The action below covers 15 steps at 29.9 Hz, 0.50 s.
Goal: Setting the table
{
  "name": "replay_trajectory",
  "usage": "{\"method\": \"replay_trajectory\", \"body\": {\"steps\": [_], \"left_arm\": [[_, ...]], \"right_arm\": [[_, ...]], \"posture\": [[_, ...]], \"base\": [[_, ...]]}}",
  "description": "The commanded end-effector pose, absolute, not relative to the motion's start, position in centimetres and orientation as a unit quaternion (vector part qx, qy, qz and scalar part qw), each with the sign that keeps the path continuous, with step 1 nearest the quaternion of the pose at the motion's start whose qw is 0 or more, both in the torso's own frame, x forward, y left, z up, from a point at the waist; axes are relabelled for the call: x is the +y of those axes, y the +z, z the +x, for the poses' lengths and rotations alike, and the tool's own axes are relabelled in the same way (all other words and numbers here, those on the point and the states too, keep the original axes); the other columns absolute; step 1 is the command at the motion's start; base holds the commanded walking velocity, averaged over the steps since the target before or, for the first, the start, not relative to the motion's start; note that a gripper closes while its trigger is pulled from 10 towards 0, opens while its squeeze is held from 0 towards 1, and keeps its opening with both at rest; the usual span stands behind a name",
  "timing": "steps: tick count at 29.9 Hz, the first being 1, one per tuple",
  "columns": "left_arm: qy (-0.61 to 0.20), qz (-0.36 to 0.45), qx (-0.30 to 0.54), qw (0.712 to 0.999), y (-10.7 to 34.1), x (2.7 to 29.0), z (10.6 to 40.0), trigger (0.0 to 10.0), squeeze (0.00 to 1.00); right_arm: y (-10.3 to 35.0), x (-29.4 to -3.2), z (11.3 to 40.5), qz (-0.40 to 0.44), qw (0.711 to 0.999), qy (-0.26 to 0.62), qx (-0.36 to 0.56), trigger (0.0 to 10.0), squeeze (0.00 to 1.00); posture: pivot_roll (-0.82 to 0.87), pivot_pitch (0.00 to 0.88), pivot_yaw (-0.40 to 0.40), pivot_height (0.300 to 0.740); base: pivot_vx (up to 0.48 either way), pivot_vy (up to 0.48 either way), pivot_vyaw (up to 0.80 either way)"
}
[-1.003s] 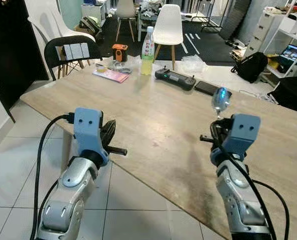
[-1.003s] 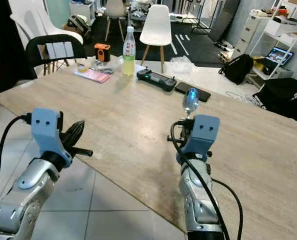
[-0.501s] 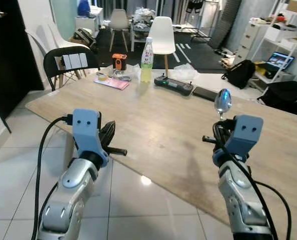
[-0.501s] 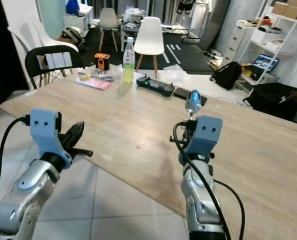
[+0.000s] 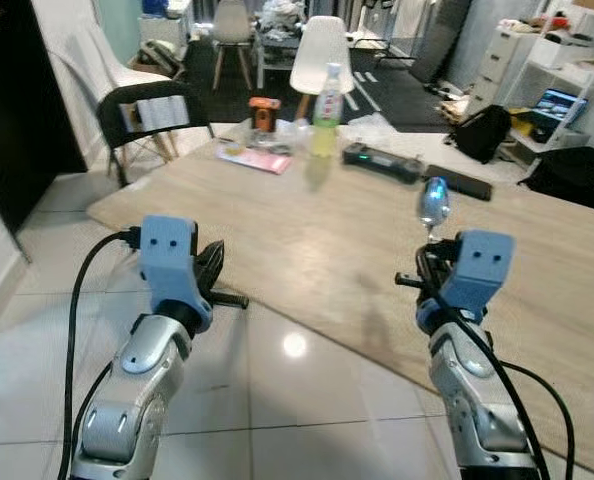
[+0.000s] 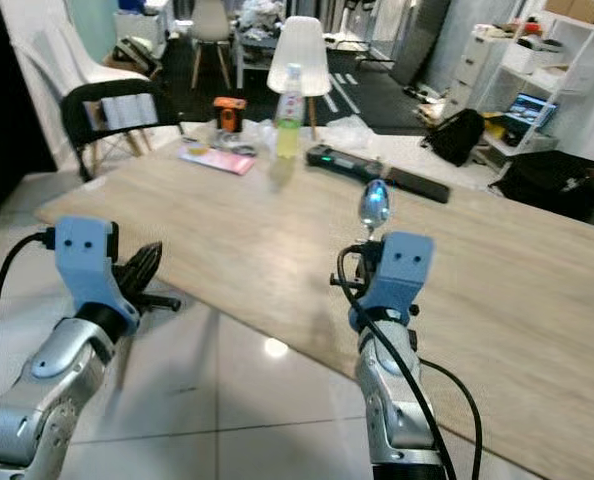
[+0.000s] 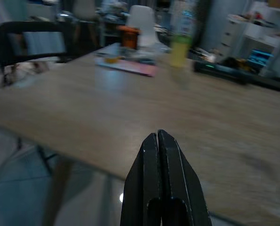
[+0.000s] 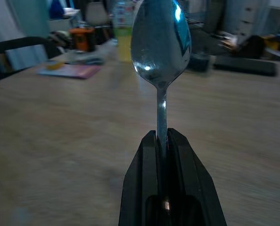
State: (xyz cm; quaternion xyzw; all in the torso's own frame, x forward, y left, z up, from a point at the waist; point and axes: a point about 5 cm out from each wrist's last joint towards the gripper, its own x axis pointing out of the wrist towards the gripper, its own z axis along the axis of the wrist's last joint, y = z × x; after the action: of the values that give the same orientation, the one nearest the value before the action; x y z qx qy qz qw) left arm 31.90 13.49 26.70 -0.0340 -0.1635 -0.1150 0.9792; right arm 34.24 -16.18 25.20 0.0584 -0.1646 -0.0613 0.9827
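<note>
The fingers (image 8: 149, 188) of the right gripper (image 8: 161, 141) are clamped on the handle of a spoon (image 8: 161, 42), held upright over the near edge of the wooden table (image 5: 357, 220), while the left gripper (image 7: 158, 141), fingers pressed together, is held off the table's corner, over the tiled floor (image 5: 277, 390).

Shiny silver spoon (image 8: 161, 47) — pale wood-grain table (image 5: 537, 250) — pink booklet (image 6: 217, 159), yellow-green bottle (image 5: 326, 98)
</note>
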Motion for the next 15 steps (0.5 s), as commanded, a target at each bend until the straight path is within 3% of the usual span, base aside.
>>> {"method": "replay_trajectory", "body": {"steps": [1, 15], "left_arm": [[-0.122, -0.035, -0.149, 0.981, 26.09, 13.1, 31.85, 10.0, 0.0], [-0.123, -0.031, -0.15, 0.981, 26.15, 13.11, 31.9, 10.0, 0.0]], "right_arm": [[24.94, -16.76, 34.09, 0.06, 0.982, -0.073, -0.162, 10.0, 0.0], [25.09, -16.78, 34.06, 0.052, 0.982, -0.076, -0.165, 10.0, 0.0]], "posture": [[0.07, 0.146, -0.009, 0.74], [0.07, 0.146, -0.008, 0.74]], "base": [[0.0, 0.0, 0.0], [0.0, 0.0, 0.0]]}}
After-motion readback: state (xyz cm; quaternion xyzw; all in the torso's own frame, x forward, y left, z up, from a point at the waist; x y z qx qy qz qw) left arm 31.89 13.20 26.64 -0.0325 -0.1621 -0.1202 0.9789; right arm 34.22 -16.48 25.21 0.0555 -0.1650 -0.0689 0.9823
